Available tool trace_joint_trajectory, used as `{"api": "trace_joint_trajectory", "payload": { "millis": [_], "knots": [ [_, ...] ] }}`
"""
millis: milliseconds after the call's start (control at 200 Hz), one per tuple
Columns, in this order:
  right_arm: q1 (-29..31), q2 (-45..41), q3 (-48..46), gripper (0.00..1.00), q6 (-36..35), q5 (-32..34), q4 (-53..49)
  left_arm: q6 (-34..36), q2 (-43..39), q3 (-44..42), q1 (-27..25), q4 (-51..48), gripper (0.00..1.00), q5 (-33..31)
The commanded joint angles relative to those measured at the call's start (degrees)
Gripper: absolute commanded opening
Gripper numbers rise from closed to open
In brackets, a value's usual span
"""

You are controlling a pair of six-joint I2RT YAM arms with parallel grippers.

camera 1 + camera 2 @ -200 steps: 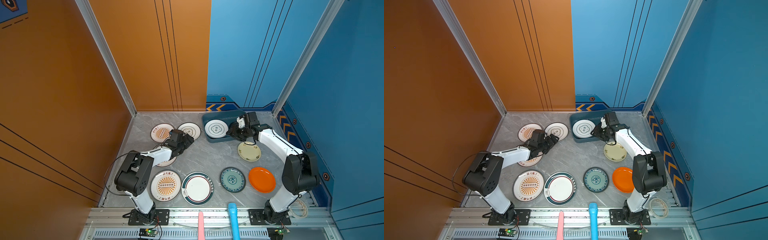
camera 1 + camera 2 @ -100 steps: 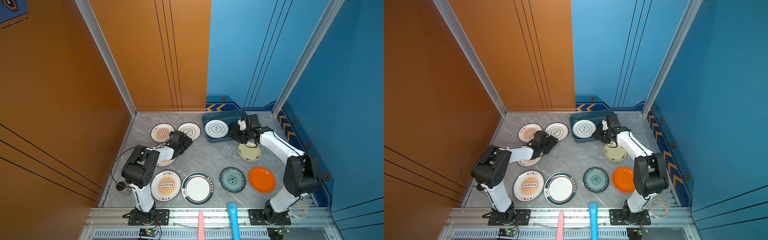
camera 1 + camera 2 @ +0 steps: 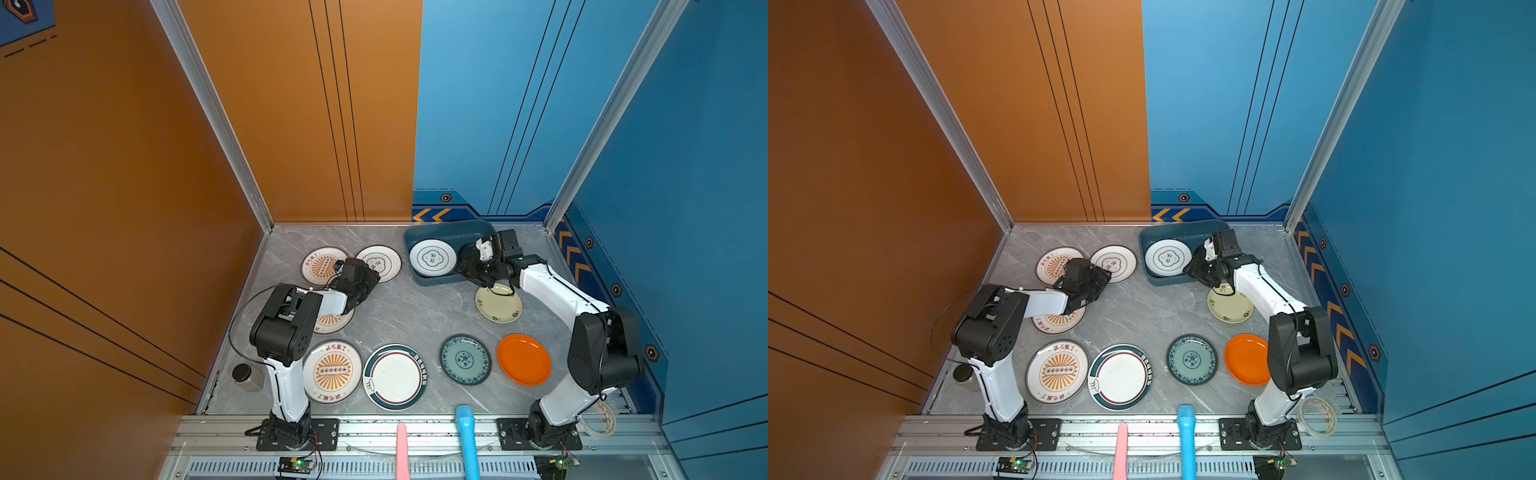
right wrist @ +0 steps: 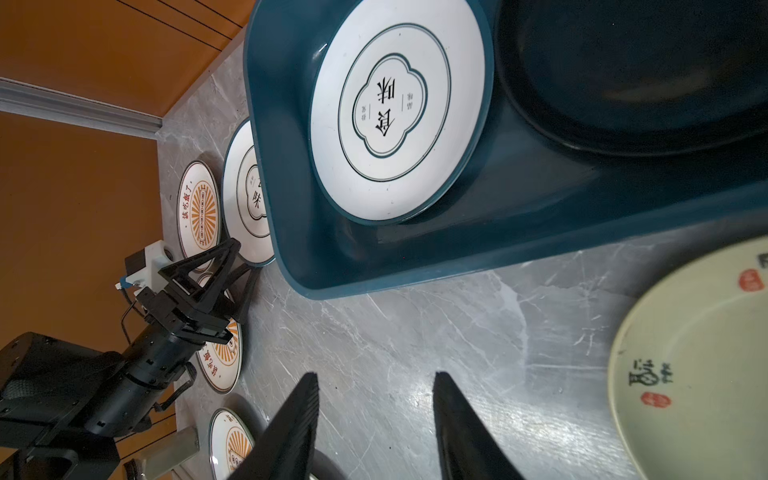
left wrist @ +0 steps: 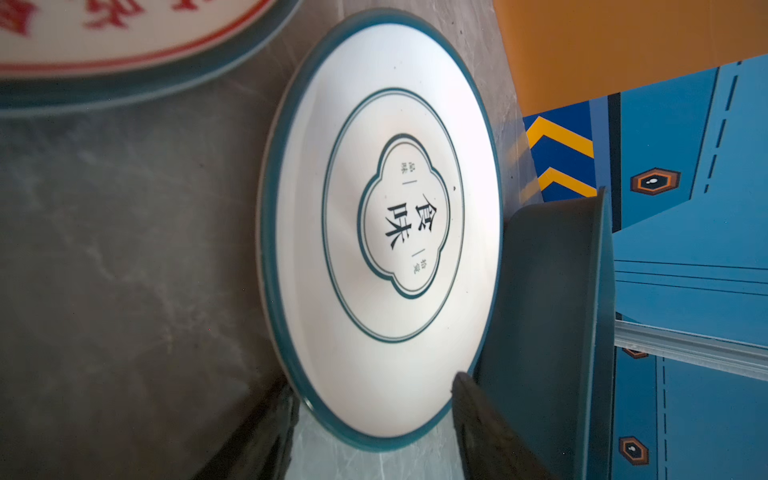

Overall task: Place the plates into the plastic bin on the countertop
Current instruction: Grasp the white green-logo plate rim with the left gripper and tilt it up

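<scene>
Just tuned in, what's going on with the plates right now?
The left gripper stands open at the rim of the emblem plate lying beside the plastic bin. The right gripper hangs open and empty over the countertop, between bin and cream plate. The bin holds a white plate and a black plate; eight plates lie outside.

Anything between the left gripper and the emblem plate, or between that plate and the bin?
Nothing visible. The left gripper flanks the rim of the emblem plate; the bin stands right beside it, only its wall to clear. A twin plate lies inside.
</scene>
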Motion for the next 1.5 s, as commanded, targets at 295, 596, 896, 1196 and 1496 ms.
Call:
{"api": "trace_joint_trajectory", "payload": {
  "millis": [295,596,896,1196,1496],
  "knots": [
    [-0.52,-2.33,-1.65,0.47,0.94,-0.96,1.29,-2.35,4.85,-0.93,1.12,-0.95,0.51,-2.98],
    [-0.87,-2.71,-2.66,0.48,0.75,-1.14,1.55,-6.12,7.49,-3.61,1.67,5.95,0.44,-2.44],
    [-1.04,-2.78,-2.96,0.47,0.94,-1.44,1.90,-6.27,8.78,-4.12,2.02,6.11,0.35,-2.97],
    [-1.05,-2.73,-3.51,0.48,1.03,-1.58,2.17,-6.05,9.27,-5.16,2.20,6.32,0.27,-3.60],
    [-1.03,-2.98,-4.23,0.47,1.03,-1.66,2.43,-5.03,9.27,-5.88,2.98,6.63,0.18,-3.64]
  ]
}}
